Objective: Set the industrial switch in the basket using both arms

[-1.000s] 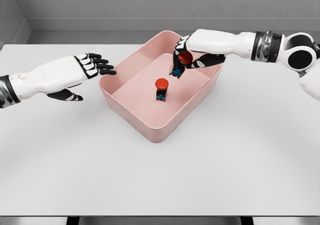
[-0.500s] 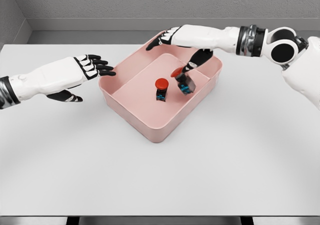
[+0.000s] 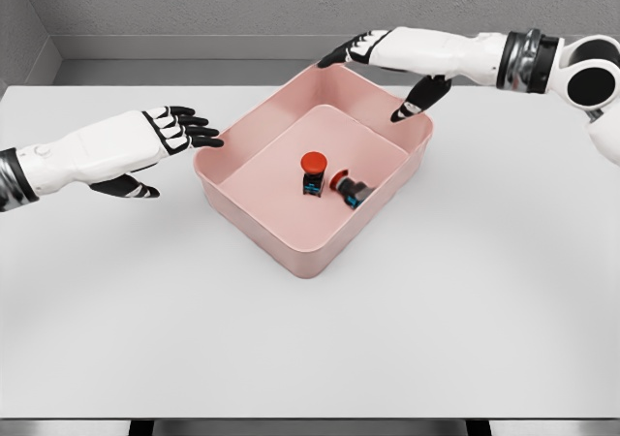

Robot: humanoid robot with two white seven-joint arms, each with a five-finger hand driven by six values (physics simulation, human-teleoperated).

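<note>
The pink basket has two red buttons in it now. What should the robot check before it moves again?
1. Upright switch inside the basket: ok.
2. Second switch inside: ok.
3. Second switch standing up: not ok, it lies on its side.
4. Right hand empty, fingers spread: ok.
5. Left hand empty, outside the basket: ok.
6. Basket fully on the table: ok.

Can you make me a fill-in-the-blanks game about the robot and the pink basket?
1. The pink basket holds ____ red-topped switches.
2. The switch on the right lies on its ____, beside the upright switch.
3. The right hand is open above the basket's ____ corner.
4. The left hand holds ____.

Answers: two; side; far; nothing
</note>
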